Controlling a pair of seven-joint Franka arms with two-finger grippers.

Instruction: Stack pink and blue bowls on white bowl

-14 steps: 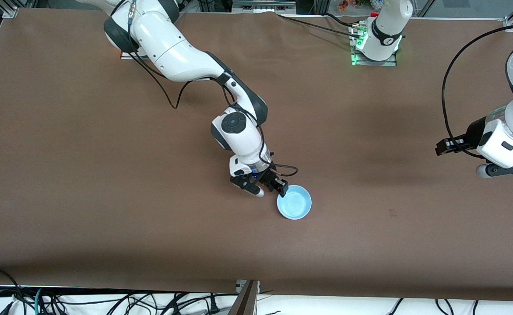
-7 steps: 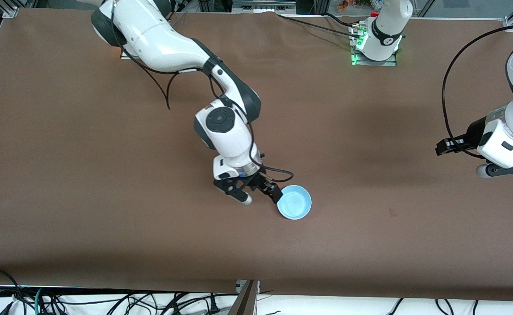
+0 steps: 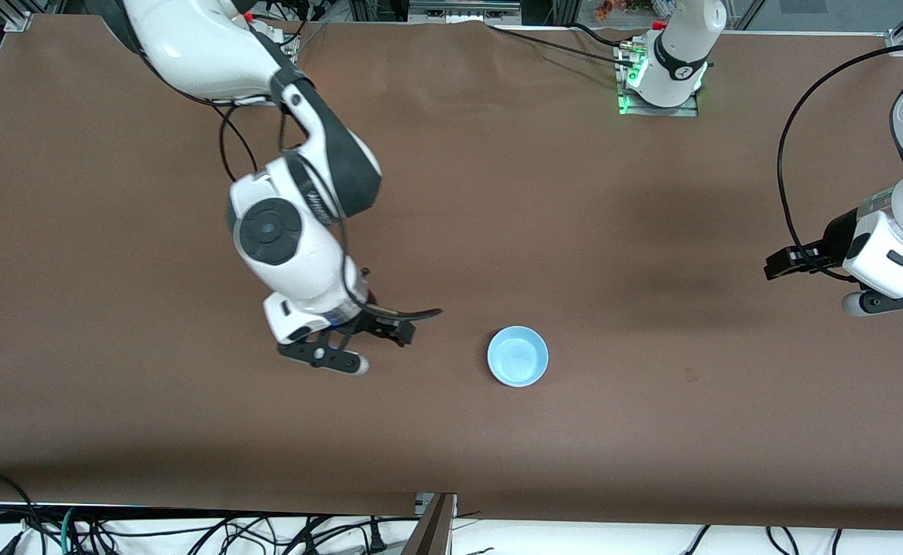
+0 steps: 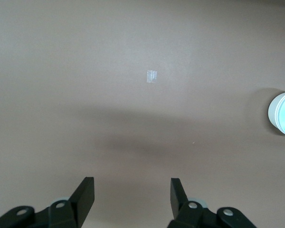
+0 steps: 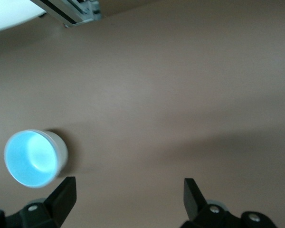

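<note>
One dial for places: 12 o'clock toward the robots' bases, 6 o'clock toward the front camera

Blue bowl (image 3: 518, 355): upright on the table (image 3: 652, 432), a little toward 6 o'clock of centre; open side up, nothing touching it

White bowl (image 5: 61, 148): seen only as a white outer wall around the blue inside in both wrist views; looks nested underneath as the base of the stack

Pink bowl: not visible anywhere; possibly hidden between the two others, cannot tell

Right gripper (image 3: 381, 351): over bare table at about 9 o'clock of the blue bowl, well apart from it; fingers spread wide, holding nothing. Judged to be clear of the rim so the stack is not nudged

Left gripper (image 4: 131, 197): over bare table toward 3 o'clock of the bowl, near the table's end; fingers apart with only brown surface between them, nothing held. Waiting, parked out of the working space

Tape patch (image 4: 152, 76): small pale mark on the table under the left wrist view; no part in the task

Stage: judged at or near the finish, blue on top and both grippers empty. Only doubt is the unseen pink bowl

Risk: light plastic, easily tipped by a passing finger – reason enough for the wide berth on both sides
</note>
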